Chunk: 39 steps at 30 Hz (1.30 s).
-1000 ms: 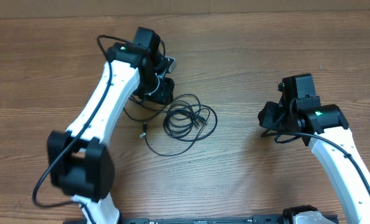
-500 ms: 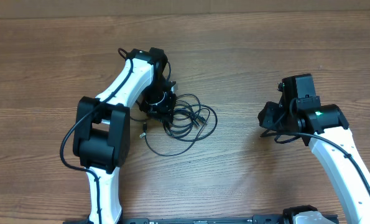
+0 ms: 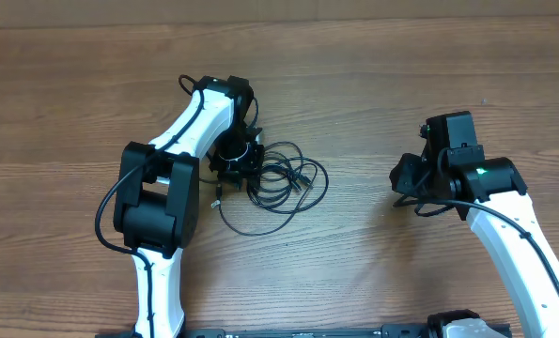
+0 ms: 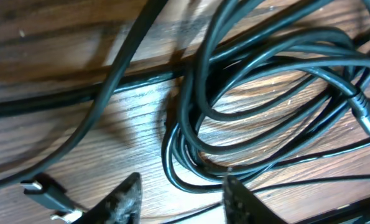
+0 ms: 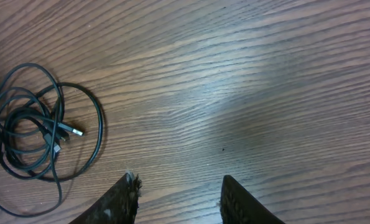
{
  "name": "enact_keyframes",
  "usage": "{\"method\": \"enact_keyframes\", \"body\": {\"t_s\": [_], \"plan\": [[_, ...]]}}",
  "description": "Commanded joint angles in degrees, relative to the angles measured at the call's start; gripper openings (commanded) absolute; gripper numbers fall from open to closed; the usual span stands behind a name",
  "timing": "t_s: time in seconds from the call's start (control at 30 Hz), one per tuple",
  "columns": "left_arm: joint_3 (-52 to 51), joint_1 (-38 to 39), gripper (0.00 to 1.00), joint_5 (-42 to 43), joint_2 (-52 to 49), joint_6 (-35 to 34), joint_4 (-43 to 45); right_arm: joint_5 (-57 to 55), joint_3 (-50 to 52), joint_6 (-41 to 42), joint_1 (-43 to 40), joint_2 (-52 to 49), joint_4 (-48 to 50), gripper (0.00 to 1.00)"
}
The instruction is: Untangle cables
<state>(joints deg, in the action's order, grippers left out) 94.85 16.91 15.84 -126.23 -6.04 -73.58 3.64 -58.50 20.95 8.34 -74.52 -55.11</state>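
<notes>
Cables (image 3: 284,178) lie coiled on the desk (image 3: 401,94), my left hand (image 4: 181,202) spread apart right over them. I should pinch one outer strand only, low and slow. My right hand (image 5: 180,202), also apart, hangs well away.

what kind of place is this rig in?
Likely a lab bench workcell: a wood-grain table, a white left arm and right arm reaching over it, and a loose tangle of thin black cables as the workpiece.
</notes>
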Motion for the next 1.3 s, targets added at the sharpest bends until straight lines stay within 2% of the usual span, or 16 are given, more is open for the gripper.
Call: {"method": "enact_keyframes", "body": {"t_s": [0.0, 0.23, 0.53, 0.7, 0.8, 0.93, 1.13, 1.27], "plan": [[0.0, 0.4, 0.47, 1.0, -0.4, -6.1, -0.1, 0.1, -1.2, -0.5, -0.2, 1.3, 0.2, 0.41], [0.0, 0.4, 0.48, 0.6, -0.5, -12.1, 1.5, 0.1, -1.2, -0.5, -0.2, 1.3, 0.1, 0.41], [-0.4, 1.2, 0.46, 0.1, -0.7, -15.0, 1.7, 0.1, -1.2, -0.5, -0.2, 1.3, 0.1, 0.41], [-4.6, 1.6, 0.46, 0.3, -0.7, -17.3, 4.3, 0.1, -1.2, -0.5, -0.2, 1.3, 0.1, 0.4], [-7.7, 1.6, 0.36, 0.3, -0.7, -17.3, 5.9, 0.1, -1.2, -0.5, -0.2, 1.3, 0.1, 0.41], [-8.7, 1.6, 0.06, 0.3, -0.7, -17.3, 6.1, 0.1, -1.2, -0.5, -0.2, 1.3, 0.2, 0.41], [-5.8, 1.4, 0.04, 0.3, -0.6, -17.0, 4.3, 0.1, -1.2, -0.5, -0.2, 1.3, 0.2, 0.4], [-0.7, 1.6, 0.04, 0.2, -0.3, -14.3, 1.5, 0.4, -1.2, -0.6, -0.2, 1.3, 0.5, 0.44]]}}
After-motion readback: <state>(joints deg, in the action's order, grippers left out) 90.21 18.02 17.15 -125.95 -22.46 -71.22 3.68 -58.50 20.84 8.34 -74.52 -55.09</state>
